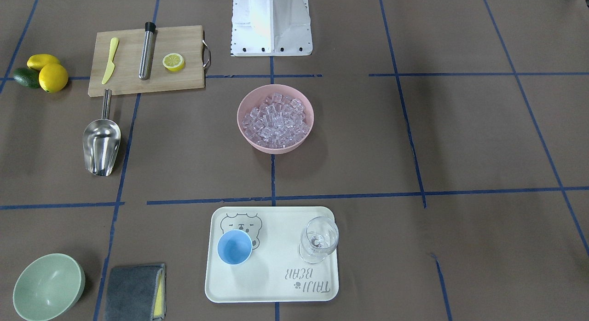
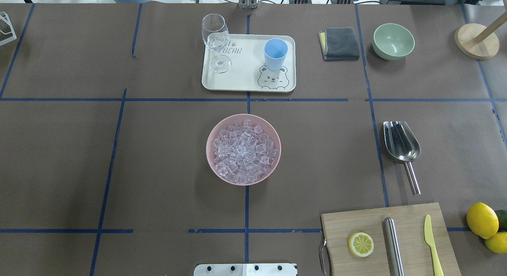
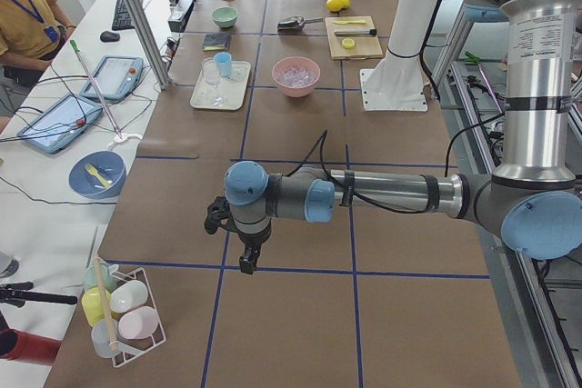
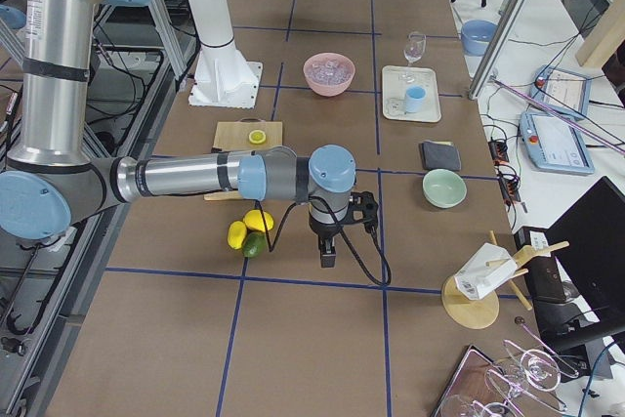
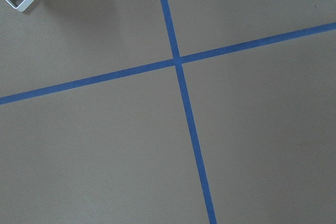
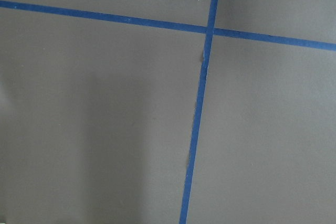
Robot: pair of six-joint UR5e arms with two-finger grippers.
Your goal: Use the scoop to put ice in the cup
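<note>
Step one is not yet begun. The right gripper point(image 4: 327, 257) and left gripper point(image 3: 246, 261) hang well apart from the scoop point(image 2: 401, 143); spread or pressed together, I cannot tell. Next the right one needs to take the scoop's handle, then go to the ice point(image 2: 243, 151) and the cup point(image 2: 275, 53).

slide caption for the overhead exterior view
Pink bowl of ice cubes at centre, steel scoop to its right, light-blue cup and wine glass on the tray beyond.

You've bare counter point(image 2: 324, 157) between the scoop point(image 2: 401, 143) and the pink bowl point(image 2: 209, 149). The cutting board point(image 2: 356, 222) lies near the scoop's handle. A wine glass point(image 2: 216, 38) shares the tray point(image 2: 245, 78) with the cup point(image 2: 275, 53).
</note>
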